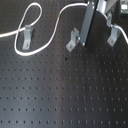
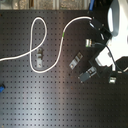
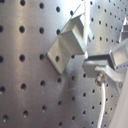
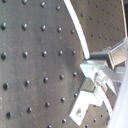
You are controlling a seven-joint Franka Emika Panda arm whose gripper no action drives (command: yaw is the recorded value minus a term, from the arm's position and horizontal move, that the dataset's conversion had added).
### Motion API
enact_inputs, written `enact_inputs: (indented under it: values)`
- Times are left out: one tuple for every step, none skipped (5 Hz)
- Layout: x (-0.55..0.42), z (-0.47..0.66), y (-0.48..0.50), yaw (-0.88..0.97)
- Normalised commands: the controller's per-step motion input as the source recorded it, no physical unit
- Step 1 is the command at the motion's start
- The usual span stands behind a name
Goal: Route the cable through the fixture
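The white cable (image 2: 36, 30) loops through the left fixture (image 1: 27, 33) in both exterior views. It then climbs past a green mark (image 2: 64, 34) toward the arm. My gripper (image 1: 84, 39) hangs low beside the middle fixture (image 1: 74, 40), shown in the second exterior view as the gripper (image 2: 88, 74) and the fixture (image 2: 75, 61). The second wrist view has the cable (image 4: 77, 27) running into the fingers (image 4: 94, 70), which are shut on it. That fixture (image 3: 70, 40) lies close to the fingertips in the first wrist view. Behind the gripper the cable's path is hidden.
A third fixture (image 1: 114, 35) stands at the first exterior view's right. The black perforated board (image 1: 65, 95) spreads toward the front. The white arm (image 2: 117, 20) and its dark wires (image 2: 100, 31) cover the second exterior view's right. A small blue object (image 2: 1, 90) lies at the second exterior view's left edge.
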Motion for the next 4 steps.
enact_inputs:
  values:
    - [0.008, 0.00, 0.007, 0.00]
    - [0.023, 0.15, 0.305, -0.07]
    - [0.046, 0.46, 0.421, -0.22]
    - [0.079, 0.41, 0.602, -0.26]
